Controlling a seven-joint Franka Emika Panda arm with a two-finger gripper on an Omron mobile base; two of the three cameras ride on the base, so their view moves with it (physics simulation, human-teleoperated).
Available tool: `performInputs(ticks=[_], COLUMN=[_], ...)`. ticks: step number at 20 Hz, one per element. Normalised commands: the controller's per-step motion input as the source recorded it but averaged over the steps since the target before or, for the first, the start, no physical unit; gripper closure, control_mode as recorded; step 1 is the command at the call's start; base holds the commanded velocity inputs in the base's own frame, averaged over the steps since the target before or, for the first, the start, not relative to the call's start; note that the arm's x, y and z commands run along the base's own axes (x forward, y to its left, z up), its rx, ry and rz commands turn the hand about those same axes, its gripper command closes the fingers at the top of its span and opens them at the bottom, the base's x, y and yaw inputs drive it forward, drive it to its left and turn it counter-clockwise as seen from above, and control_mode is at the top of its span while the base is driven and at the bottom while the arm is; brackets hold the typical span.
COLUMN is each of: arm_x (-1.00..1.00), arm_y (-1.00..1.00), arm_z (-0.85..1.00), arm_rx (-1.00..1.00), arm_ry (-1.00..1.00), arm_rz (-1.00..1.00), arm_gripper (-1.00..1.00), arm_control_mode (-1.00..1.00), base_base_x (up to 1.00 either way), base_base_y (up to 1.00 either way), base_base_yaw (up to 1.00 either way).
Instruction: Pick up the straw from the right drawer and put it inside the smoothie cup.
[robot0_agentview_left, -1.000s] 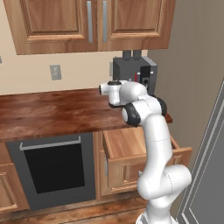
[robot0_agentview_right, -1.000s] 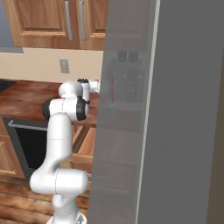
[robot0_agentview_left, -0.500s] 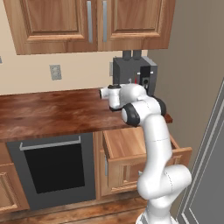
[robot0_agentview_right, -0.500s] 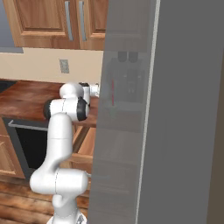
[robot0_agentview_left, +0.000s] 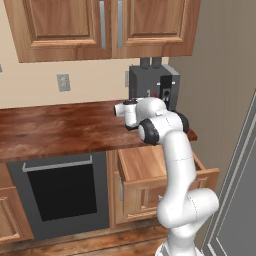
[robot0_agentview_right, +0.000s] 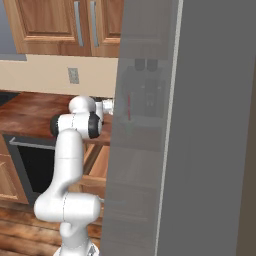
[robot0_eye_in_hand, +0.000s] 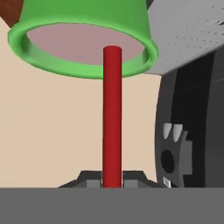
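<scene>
In the hand view my gripper (robot0_eye_in_hand: 112, 181) is shut on the thin red straw (robot0_eye_in_hand: 112, 113). The straw runs straight away from the fingers, and its far end sits at the mouth of the green smoothie cup (robot0_eye_in_hand: 87, 13), just over the rim. In the left base view my hand hangs over the back right of the counter beside the coffee machine (robot0_agentview_left: 152, 87), and the arm hides the cup. The straw (robot0_agentview_right: 129, 106) shows upright through the grey panel in the right base view. The right drawer (robot0_agentview_left: 150, 165) stands pulled open below the counter.
The dark grey coffee machine (robot0_eye_in_hand: 192, 131) stands close beside the cup. A black-fronted oven (robot0_agentview_left: 60, 192) sits left of the drawer. Wooden wall cabinets (robot0_agentview_left: 110, 25) hang above the brown counter (robot0_agentview_left: 55, 127). A tall grey fridge panel (robot0_agentview_right: 200, 150) blocks the right side.
The hand has sunk a little over the counter with the straw still in its grip. The base and drawer have not moved.
</scene>
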Motion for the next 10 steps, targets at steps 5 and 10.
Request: performInputs(ticks=[5, 10], arm_x=[0.00, 0.00], arm_y=[0.00, 0.00], arm_z=[-0.23, -0.33], arm_rx=[0.00, -0.02], arm_ry=[-0.11, -0.07], arm_rz=[0.00, 0.00], arm_gripper=[1.00, -1.00], arm_control_mode=[-1.00, -1.00], base_base_x=[0.00, 0.00], base_base_y=[0.00, 0.00], base_base_yaw=[0.00, 0.00])
